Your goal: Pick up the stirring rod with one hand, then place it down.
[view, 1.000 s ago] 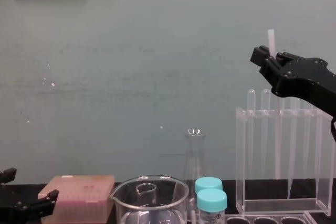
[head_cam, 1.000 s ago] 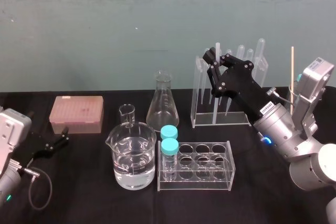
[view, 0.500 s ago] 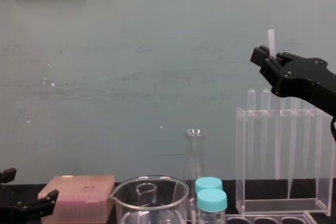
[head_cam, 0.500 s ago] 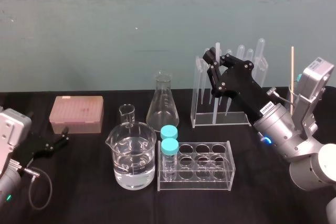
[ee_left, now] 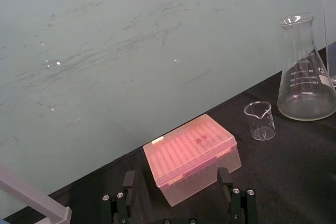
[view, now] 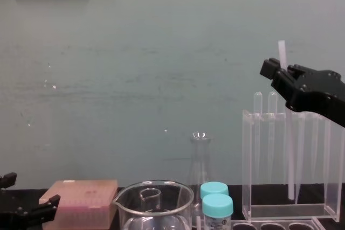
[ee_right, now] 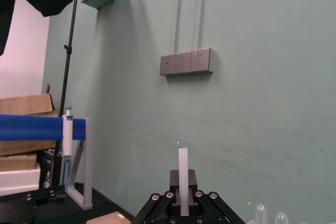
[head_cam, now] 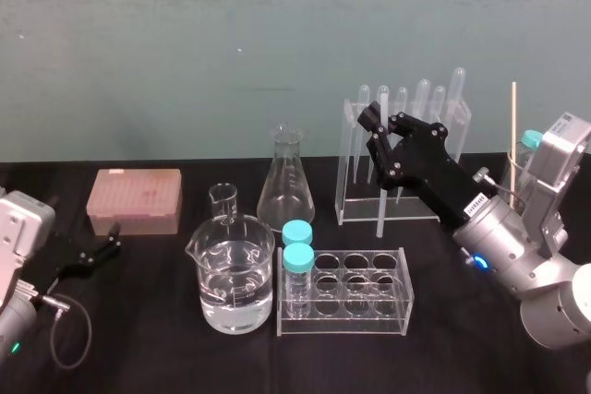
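My right gripper (head_cam: pixel 377 128) is shut on the stirring rod (view: pixel 287 133), a thin translucent-white stick that hangs nearly upright with a slight tilt. In the chest view the right gripper (view: pixel 279 71) grips it near the top. The lower end hangs just above the base of the clear pipette rack (view: pixel 248 160); whether it is inside or in front of the rack I cannot tell. The right wrist view shows the rod (ee_right: pixel 182 174) rising between the fingers (ee_right: pixel 174 198). My left gripper (ee_left: pixel 176 176) rests open and idle on the black table at the left, near the pink box.
A pink tip box (head_cam: pixel 135 200), a small beaker (head_cam: pixel 223 200), a large beaker of water (head_cam: pixel 231 274) and a conical flask (head_cam: pixel 285 186) stand left of centre. A clear tube rack (head_cam: pixel 369 306) with two blue-capped vials (head_cam: pixel 297 251) sits in front. A thin wooden stick (head_cam: pixel 514 131) stands at the right.
My right gripper has come down a little with the rod, so the rod's lower end now hangs closer to the pipette rack's base. The left arm has stayed still.
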